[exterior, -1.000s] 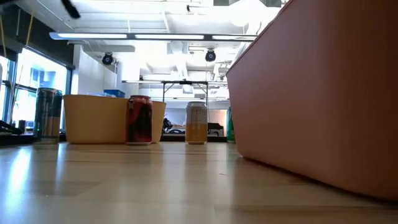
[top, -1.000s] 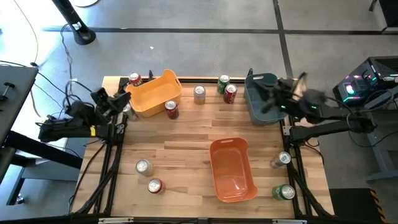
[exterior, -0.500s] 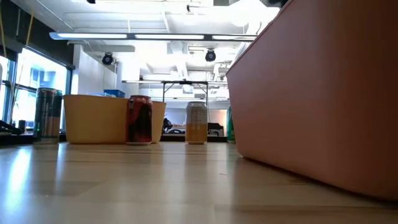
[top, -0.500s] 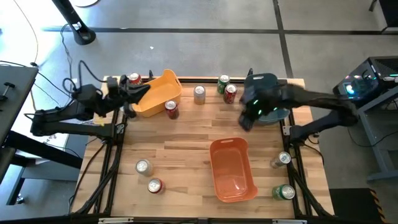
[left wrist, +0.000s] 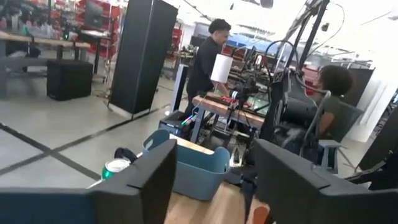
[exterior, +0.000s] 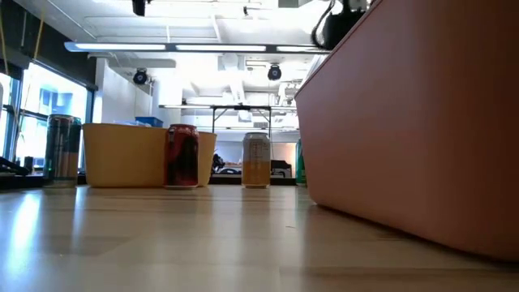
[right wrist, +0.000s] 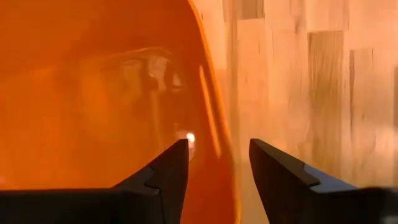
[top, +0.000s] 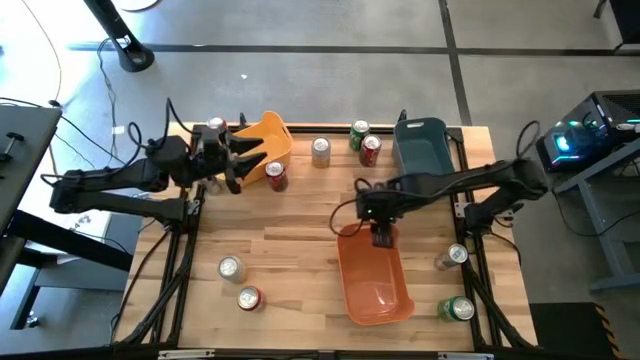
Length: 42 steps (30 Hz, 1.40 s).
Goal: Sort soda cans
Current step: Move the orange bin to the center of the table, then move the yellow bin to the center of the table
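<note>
Here the left gripper (top: 240, 158) is hovering over the near end of the yellow bin (top: 262, 150) at the far left of the table (top: 290, 250), its fingers (left wrist: 146, 180) standing apart with nothing between them. The right gripper (top: 381, 236) is hanging above the far rim of the orange bin (top: 375, 275), its fingers (right wrist: 171, 168) likewise parted and holding nothing; in the right wrist view they are straddling the bin's edge, with bare wood to one side. The teal bin (top: 420, 155) is sitting at the far right corner. The soda cans are lying scattered and standing upright: a red can (top: 276, 175) is resting just beside the yellow bin, another red can (top: 216, 128) is showing beyond the left gripper, a silver can (top: 320, 150) is standing between the yellow and teal bins, and a green can (top: 359, 133) and a red can (top: 371, 150) are standing touching or nearly so, near the teal bin. Toward the near left, a silver can (top: 230, 267) and a red can (top: 249, 298) are standing close together; toward the near right, a silver can (top: 452, 257) and a green can (top: 458, 309) are flanking the orange bin. In the left wrist view, two people (left wrist: 208, 59) are appearing in the room beyond.
</note>
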Available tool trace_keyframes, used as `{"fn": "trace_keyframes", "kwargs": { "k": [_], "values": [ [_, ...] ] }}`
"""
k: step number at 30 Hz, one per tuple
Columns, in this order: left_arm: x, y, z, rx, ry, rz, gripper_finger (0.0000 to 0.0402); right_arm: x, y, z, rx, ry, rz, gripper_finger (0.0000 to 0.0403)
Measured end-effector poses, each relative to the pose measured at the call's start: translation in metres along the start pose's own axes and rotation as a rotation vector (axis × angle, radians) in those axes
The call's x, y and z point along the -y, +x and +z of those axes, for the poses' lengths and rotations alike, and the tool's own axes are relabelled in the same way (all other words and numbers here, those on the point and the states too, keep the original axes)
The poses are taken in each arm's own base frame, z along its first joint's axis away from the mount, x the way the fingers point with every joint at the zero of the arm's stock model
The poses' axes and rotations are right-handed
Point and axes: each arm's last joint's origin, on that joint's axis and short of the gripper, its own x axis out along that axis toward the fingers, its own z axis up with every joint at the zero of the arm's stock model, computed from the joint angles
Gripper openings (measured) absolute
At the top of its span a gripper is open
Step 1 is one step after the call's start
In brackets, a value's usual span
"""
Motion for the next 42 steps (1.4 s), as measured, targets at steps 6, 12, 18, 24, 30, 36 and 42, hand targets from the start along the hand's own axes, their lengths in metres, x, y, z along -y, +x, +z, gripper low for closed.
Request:
{"fn": "trace_keyframes", "kwargs": {
  "k": [6,12,18,24,30,36,42],
  "values": [
    [0.001,0.009,-0.007,-0.039,-0.038,-0.006,0.0242,0.001,0.033,0.011,-0.041,-0.133,-0.071,0.0165],
    [0.002,0.013,-0.01,-0.059,-0.061,-0.011,0.0246,0.024,0.058,0.019,-0.082,-0.234,-0.211,0.0165],
    [0.001,0.013,-0.01,-0.056,-0.011,-0.005,0.0246,0.08,0.055,0.029,-0.008,-0.15,-0.294,0.0165],
    [0.001,0.013,-0.01,-0.056,0.013,-0.002,0.0246,0.109,0.032,0.046,0.081,-0.084,-0.297,0.0165],
    [-0.001,0.011,-0.008,-0.042,0.09,0.054,0.0246,0.111,-0.002,0.065,0.177,-0.096,-0.308,0.0165],
    [-0.006,0.004,-0.019,-0.283,0.104,0.132,0.0246,0.108,-0.018,0.064,0.149,-0.102,-0.247,0.0165],
    [-0.012,-0.002,-0.011,-0.646,0.129,0.384,0.0246,0.106,-0.019,0.058,0.126,-0.087,-0.18,0.0165]
  ]
}}
